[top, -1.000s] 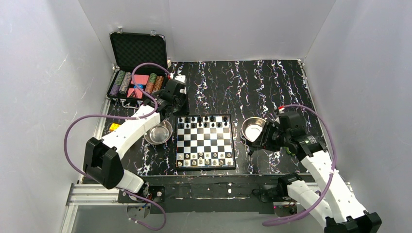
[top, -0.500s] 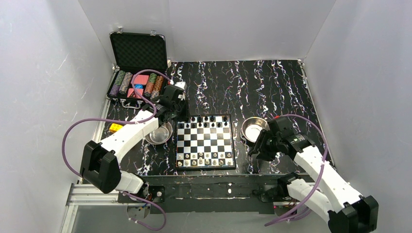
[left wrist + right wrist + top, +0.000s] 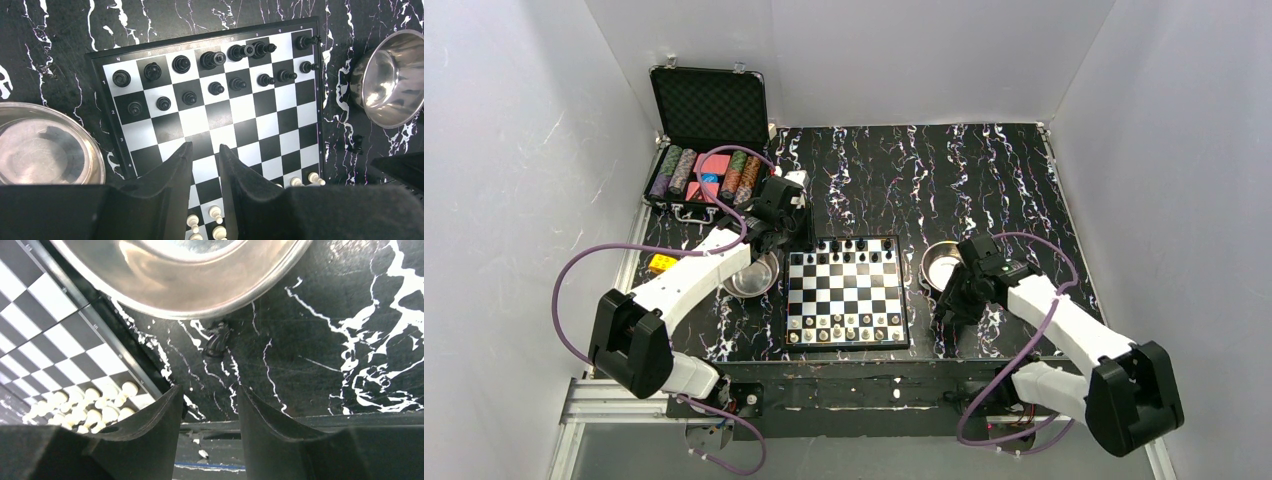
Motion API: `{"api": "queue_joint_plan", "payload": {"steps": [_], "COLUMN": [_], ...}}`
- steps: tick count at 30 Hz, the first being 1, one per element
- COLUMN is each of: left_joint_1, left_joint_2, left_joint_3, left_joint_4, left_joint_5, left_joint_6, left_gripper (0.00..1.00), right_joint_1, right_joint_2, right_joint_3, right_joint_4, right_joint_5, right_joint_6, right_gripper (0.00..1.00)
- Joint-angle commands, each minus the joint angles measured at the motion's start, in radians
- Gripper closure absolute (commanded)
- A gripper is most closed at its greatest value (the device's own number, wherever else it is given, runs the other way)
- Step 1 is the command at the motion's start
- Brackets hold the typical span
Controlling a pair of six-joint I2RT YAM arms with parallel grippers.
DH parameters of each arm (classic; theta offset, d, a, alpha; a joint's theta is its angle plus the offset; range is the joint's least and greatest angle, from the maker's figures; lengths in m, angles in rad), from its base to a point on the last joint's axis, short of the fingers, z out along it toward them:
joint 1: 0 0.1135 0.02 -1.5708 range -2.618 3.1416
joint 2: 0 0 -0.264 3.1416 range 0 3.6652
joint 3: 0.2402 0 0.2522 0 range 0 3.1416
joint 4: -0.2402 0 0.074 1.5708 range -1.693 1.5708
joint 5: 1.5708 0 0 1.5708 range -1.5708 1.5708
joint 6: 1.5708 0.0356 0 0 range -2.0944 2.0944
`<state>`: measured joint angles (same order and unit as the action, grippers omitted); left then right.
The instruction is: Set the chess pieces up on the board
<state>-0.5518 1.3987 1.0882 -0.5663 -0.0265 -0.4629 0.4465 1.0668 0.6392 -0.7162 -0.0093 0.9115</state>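
Note:
The board (image 3: 846, 292) lies at the table's middle. Black chess pieces (image 3: 215, 60) fill its far two rows, with one back-row square (image 3: 284, 46) bare. White pieces (image 3: 844, 328) stand along the near rows. My left gripper (image 3: 205, 150) hovers high over the board's left side, its jaws a narrow gap apart and empty. A black knight (image 3: 217, 340) lies on its side on the table, against the right steel bowl (image 3: 185, 280). My right gripper (image 3: 207, 390) is open just short of the knight, not touching it.
A second steel bowl (image 3: 749, 275) sits left of the board, under my left arm. An open black case (image 3: 709, 140) with poker chips stands at the back left. A small yellow object (image 3: 660, 262) lies near the left edge. White walls enclose the table.
My right arm has swung left and down, from beside the right bowl to its near side by the board. Its jaws have widened. The left arm has barely shifted.

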Motion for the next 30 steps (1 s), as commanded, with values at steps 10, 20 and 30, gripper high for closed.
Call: {"api": "queue_joint_plan", "payload": {"steps": [10, 20, 30], "left_joint_1": [0.006, 0.006, 0.006], "left_joint_2": [-0.034, -0.033, -0.048], "left_joint_3": [0.004, -0.006, -0.019], "left_joint_4": [0.013, 0.012, 0.013], "left_joint_5": [0.015, 0.017, 0.016], "left_joint_6": [-0.003, -0.002, -0.007], "left_gripper": [0.74, 0.74, 0.75], "right_joint_1": [0.004, 0.006, 0.018], "right_joint_2": [0.131, 0.177, 0.202], "right_joint_3": [0.023, 0.019, 0.034], "right_joint_4": [0.105, 0.126, 0.098], "right_joint_5": [0.064, 0.036, 0.028], "right_joint_6": [-0.019, -0.045, -0.067], "right_gripper": [0.5, 0.54, 0.56]}}
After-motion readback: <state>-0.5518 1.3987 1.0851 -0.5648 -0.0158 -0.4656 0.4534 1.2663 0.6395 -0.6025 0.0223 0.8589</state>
